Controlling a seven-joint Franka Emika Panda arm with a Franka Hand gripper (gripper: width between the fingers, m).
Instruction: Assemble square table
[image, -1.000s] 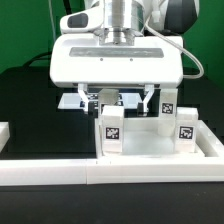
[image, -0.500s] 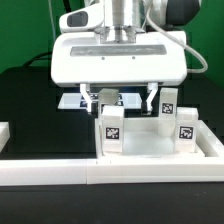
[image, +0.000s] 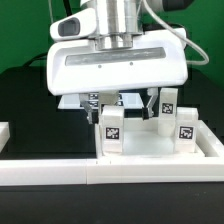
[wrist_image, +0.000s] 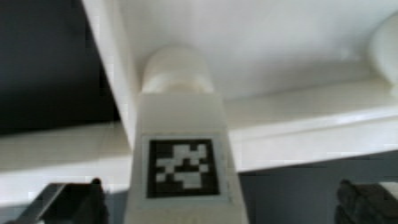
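Gripper hung spread wide and empty at frame centre, directly above the near leg block, which stood upright, long axis vertical, against the square table top in the lower middle.

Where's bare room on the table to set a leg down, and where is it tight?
Free: the black table on the exterior view's left, bordered by the front rail and the gripper. Crowded: the exterior view's right, where four legs stand at the table top's corners; the marker board lies behind them.
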